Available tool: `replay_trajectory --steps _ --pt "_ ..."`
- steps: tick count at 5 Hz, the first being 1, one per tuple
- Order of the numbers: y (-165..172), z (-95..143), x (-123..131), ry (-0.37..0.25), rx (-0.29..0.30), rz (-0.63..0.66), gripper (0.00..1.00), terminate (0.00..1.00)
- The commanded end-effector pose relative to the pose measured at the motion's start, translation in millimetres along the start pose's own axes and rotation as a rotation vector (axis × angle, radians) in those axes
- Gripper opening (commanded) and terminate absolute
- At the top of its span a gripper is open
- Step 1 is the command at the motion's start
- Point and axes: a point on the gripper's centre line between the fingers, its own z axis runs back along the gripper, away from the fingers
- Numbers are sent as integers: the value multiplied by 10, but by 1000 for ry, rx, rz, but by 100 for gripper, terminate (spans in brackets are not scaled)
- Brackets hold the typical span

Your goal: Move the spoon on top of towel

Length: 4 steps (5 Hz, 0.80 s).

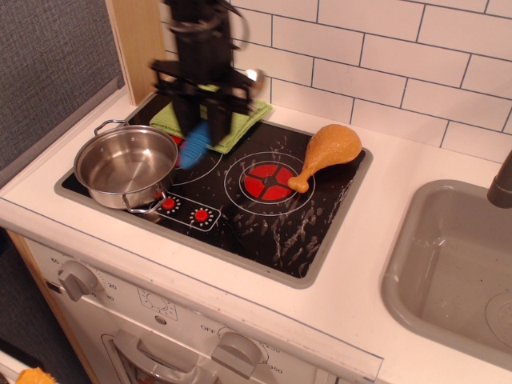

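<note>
My gripper [202, 112] is shut on the spoon and holds it in the air above the back left of the stove. The spoon's blue ribbed handle [194, 145] hangs down and left below the fingers; its silver bowl [254, 76] sticks out to the upper right. The light-green towel [234, 126] lies on the hob's back left corner, right under and behind the gripper, partly hidden by it. The picture of the arm is blurred by motion.
A steel pot [126, 166] stands at the hob's front left, just left of the handle. An orange toy drumstick [326, 151] lies on the right of the black hob [288, 232]. A grey sink [456, 264] is at the right. A tiled wall is behind.
</note>
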Motion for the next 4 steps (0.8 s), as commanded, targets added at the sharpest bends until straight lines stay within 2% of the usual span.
replay_trajectory --steps 1,2,4 --pt "381 179 503 -78 59 77 0 0" --pt "381 30 708 -65 89 82 0 0" --pt "436 -248 779 -9 149 75 0 0"
